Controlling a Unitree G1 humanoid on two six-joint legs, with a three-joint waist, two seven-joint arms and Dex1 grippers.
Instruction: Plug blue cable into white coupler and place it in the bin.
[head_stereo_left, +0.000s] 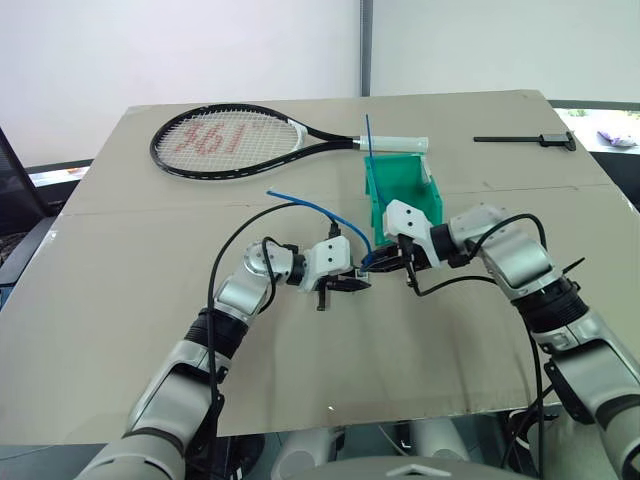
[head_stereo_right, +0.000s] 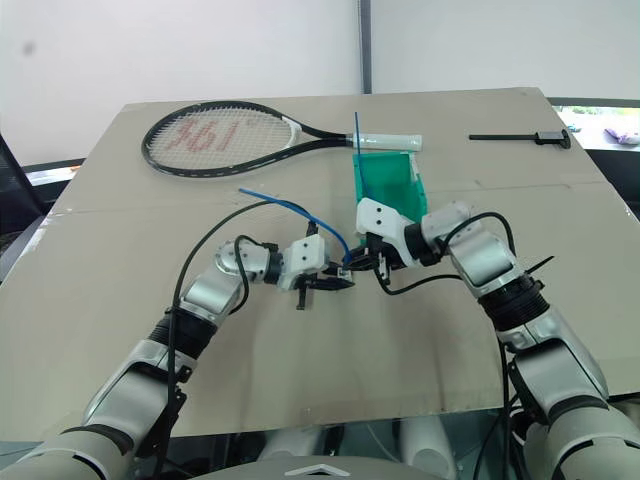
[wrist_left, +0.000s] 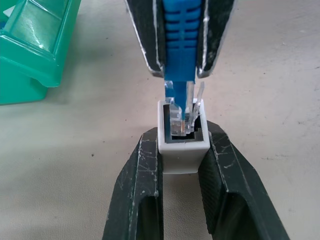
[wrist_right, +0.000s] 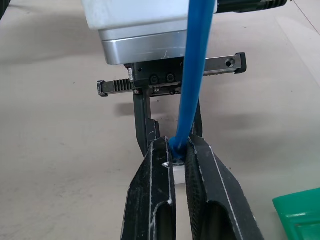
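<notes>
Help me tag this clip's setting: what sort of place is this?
Probably a lab or test room: a cardboard-covered table before plain white walls holds unrelated props, a tennis racket and a caliper, while the grippers join a blue cable and white coupler.

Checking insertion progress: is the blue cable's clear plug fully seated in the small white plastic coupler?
Not fully: the clear plug sits partly inside the white coupler's socket, its rear half exposed above the rim.

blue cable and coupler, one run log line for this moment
left gripper: shut on white coupler | right gripper: shut on blue cable | plug: at socket mouth, not seated | bin: not empty
</notes>
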